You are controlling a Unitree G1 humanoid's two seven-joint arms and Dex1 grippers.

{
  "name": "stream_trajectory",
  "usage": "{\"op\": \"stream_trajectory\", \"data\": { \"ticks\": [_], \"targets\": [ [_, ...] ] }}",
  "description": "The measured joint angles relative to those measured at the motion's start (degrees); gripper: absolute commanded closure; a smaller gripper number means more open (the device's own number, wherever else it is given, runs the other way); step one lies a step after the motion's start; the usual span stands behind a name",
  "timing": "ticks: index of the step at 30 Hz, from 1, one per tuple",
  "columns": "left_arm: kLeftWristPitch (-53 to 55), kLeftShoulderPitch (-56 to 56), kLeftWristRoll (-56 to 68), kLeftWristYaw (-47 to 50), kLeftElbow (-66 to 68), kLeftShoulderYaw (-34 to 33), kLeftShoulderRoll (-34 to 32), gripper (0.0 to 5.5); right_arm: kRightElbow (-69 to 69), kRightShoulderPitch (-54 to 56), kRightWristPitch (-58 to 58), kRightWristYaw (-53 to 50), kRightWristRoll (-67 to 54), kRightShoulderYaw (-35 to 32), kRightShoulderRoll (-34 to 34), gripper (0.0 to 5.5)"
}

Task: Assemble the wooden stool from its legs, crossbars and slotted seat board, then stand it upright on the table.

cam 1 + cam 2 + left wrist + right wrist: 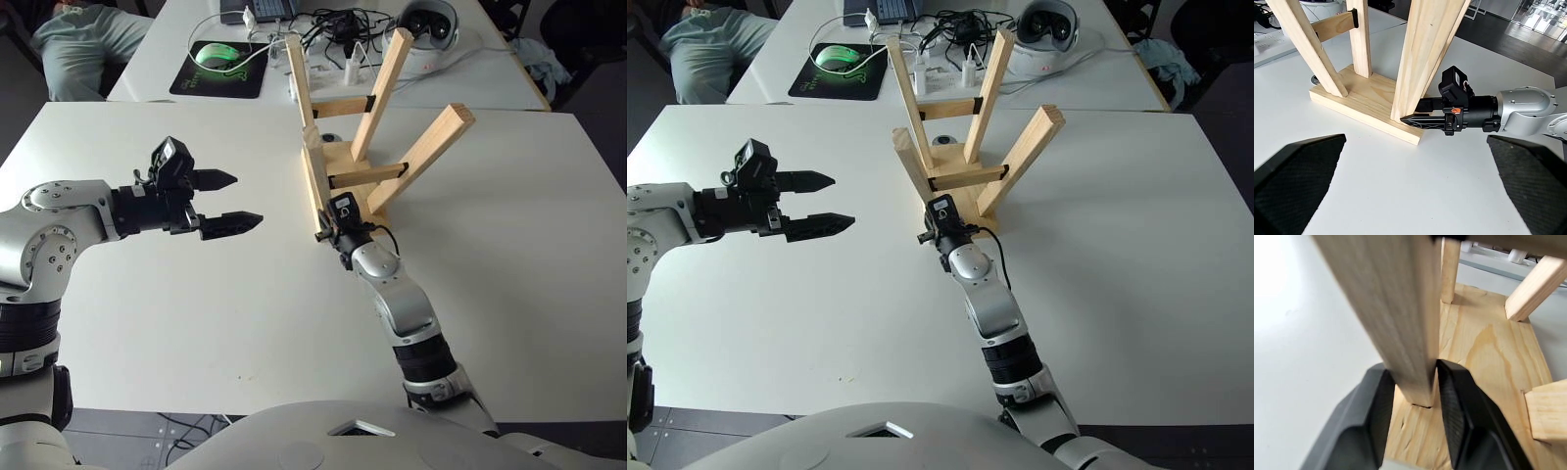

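Note:
The wooden stool stands upside down at the middle back of the white table, its seat board flat on the surface and its legs pointing up. Crossbars join the legs. My right gripper is shut on the nearest leg, just above where it enters the seat board; a finger presses on each side. My left gripper hovers open to the stool's left, clear of it, holding nothing.
A second table behind carries a mouse pad with a green-lit mouse, cables and a headset. The white table has bare room to the left, front and right of the stool.

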State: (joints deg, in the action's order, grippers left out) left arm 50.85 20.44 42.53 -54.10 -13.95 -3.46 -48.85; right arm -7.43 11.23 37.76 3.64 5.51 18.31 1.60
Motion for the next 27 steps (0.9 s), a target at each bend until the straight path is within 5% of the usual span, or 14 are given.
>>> {"op": "stream_trajectory", "data": {
  "ticks": [6,16,27],
  "targets": [
    [-0.12,0.03,-0.41,-0.51,0.10,0.01,0.03,0.10,-1.58,-0.58,-1.34,4.71,0.21,0.92,-4.61,4.28],
    [-1.91,-1.85,-2.19,-6.50,0.19,-1.76,-5.99,0.10,-6.32,-3.55,-4.88,26.20,-10.88,-7.03,-20.23,4.40],
    [-9.55,-4.37,-7.31,-15.36,5.49,-0.03,-10.28,0.10,-13.23,-13.62,-14.28,51.55,-24.25,-6.75,-33.39,4.41]
  ]
}}
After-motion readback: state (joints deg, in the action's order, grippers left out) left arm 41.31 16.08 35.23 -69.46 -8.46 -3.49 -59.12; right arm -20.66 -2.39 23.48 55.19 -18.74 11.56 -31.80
